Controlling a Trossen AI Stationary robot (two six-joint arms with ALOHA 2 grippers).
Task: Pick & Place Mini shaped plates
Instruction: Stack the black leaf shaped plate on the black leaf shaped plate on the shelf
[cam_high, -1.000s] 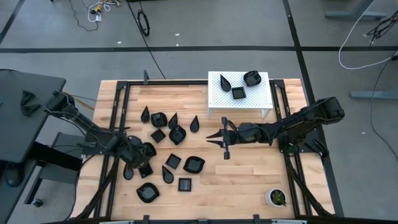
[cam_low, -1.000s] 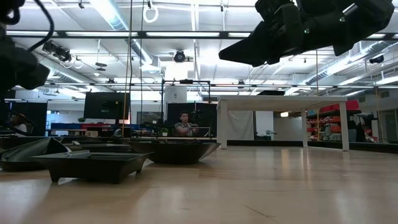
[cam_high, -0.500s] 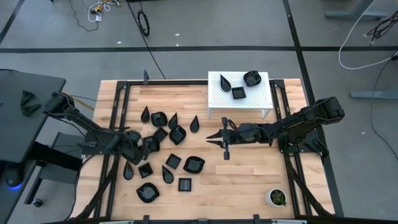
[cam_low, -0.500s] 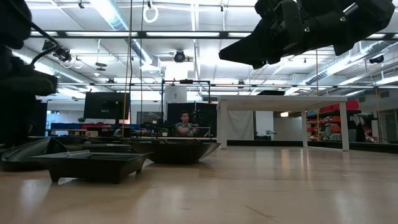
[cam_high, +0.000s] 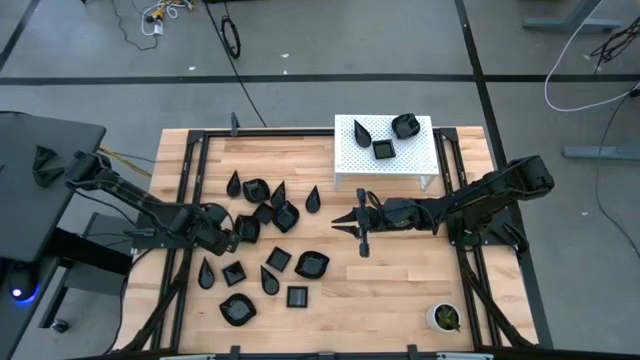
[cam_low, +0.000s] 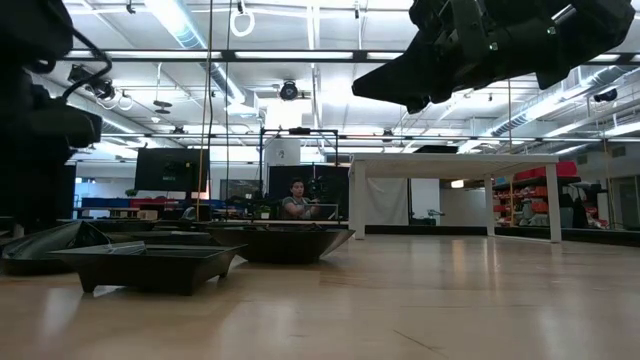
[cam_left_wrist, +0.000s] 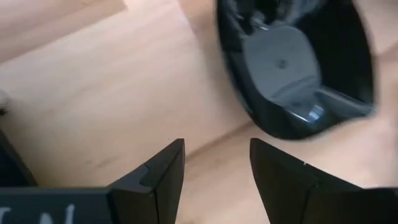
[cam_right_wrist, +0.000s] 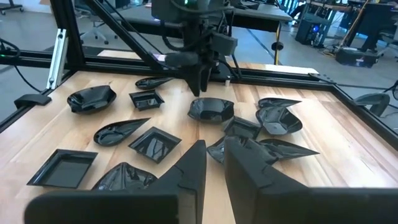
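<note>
- We are hovering the left claw (cam_left_wrist: 214, 163), spread and empty, just short of a rounded dish (cam_left_wrist: 297, 65).
- It is looking glossy, stiff, light — likely slippery — so we are favouring its raised rim.
- The right claw (cam_high: 358, 226) is waiting mid-table, nearly pressed together, holding nothing.

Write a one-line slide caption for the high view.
Left tool open over scattered black plates; right tool hovers mid-table; three plates sit on the white stand.
</note>
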